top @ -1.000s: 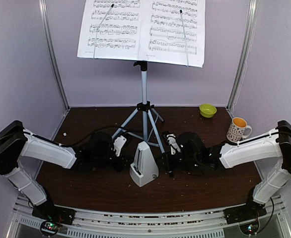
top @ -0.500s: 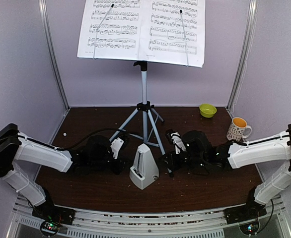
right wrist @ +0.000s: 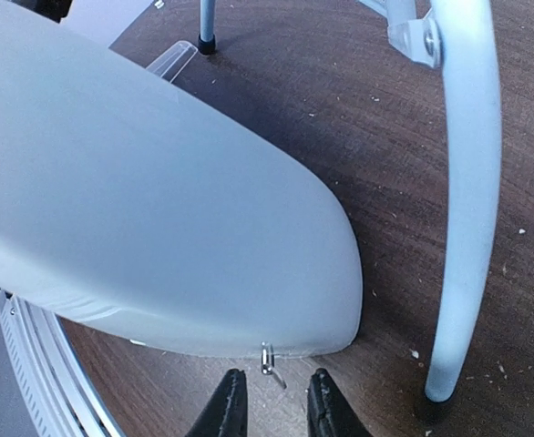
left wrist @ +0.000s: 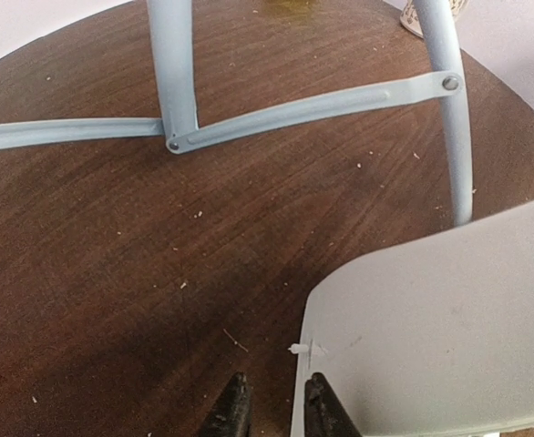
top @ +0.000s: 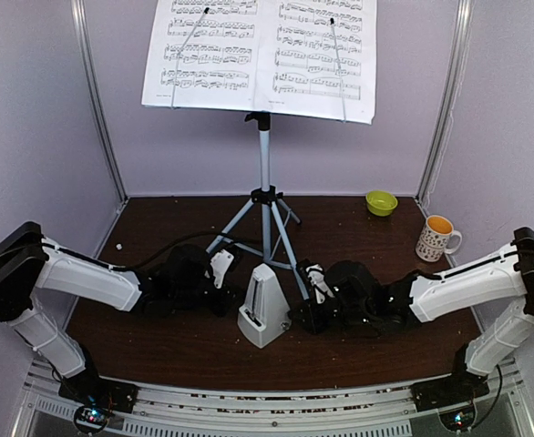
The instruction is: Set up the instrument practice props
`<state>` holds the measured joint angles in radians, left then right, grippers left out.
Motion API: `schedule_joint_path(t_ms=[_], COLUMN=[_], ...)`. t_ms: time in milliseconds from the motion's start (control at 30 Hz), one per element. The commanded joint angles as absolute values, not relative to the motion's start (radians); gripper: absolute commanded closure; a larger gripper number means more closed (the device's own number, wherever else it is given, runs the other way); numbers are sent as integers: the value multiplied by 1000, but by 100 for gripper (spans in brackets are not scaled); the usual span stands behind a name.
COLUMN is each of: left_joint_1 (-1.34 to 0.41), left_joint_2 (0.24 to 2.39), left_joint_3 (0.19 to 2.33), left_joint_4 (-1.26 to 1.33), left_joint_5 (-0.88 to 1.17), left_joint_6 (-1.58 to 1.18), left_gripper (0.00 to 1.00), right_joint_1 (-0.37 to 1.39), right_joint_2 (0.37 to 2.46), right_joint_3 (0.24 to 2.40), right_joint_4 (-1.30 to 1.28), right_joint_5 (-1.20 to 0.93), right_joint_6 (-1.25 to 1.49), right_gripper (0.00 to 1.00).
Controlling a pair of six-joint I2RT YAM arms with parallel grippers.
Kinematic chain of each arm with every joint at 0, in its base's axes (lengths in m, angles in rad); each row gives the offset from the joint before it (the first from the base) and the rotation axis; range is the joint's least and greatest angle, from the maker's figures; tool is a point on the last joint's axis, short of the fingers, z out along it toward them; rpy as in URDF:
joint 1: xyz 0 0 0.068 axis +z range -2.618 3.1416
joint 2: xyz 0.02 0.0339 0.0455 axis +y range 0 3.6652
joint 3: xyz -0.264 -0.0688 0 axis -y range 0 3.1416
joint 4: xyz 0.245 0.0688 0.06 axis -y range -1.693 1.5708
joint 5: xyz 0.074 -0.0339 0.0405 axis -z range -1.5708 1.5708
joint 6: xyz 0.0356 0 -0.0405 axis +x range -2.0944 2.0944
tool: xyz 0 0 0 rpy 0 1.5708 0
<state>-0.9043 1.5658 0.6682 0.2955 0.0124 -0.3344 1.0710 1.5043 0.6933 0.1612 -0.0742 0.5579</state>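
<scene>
The music stand (top: 264, 164) stands on its tripod at the table's middle, with two sheet-music pages (top: 208, 50) (top: 320, 55) on its desk. The white pyramid metronome (top: 265, 305) sits in front of the tripod. My left gripper (top: 231, 285) lies low at its left and my right gripper (top: 297, 315) at its right. In the left wrist view the left gripper (left wrist: 274, 414) is narrowly open beside the metronome (left wrist: 431, 337), near a small white peg (left wrist: 299, 349). The right gripper (right wrist: 274, 408) is open just short of a small metal key (right wrist: 269, 360) on the metronome (right wrist: 158, 209).
A yellow-green bowl (top: 381, 202) sits at the back right and a white mug (top: 437, 238) nearer the right arm. Tripod legs (left wrist: 174, 73) (right wrist: 467, 200) stand close behind both grippers. A black cable (top: 185, 241) runs by the left leg.
The right gripper has moved toward the table's front, closer to the metronome's base. The left gripper drew back a little, then returned beside the metronome. Neither jaw gap has changed.
</scene>
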Motion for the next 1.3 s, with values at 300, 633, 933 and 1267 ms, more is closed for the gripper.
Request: schedule_joint_path(t_ms=[300,633,933,1267], left_joint_1=[-909,-954,-952,-890], left_joint_2=[1526,1515,1462,1358], left_joint_3=[579,570,537,540], left_joint_4=[413,485,467,426], left_joint_5=[83,122,66,114], left_joint_6=[-342,-340,-346,-340], left_gripper=[80,80,80,75], right_joint_1=[1038,1016,1008,1008], right_joint_2=[1604,1628,1517,1377], right_joint_3=[844,893,830,712], right_joint_4=[184,154,121,260], right_joint_5=[-50,-62,-59,-172], right_joint_6=[532,492,467,394], right_gripper=[76,75,63,19])
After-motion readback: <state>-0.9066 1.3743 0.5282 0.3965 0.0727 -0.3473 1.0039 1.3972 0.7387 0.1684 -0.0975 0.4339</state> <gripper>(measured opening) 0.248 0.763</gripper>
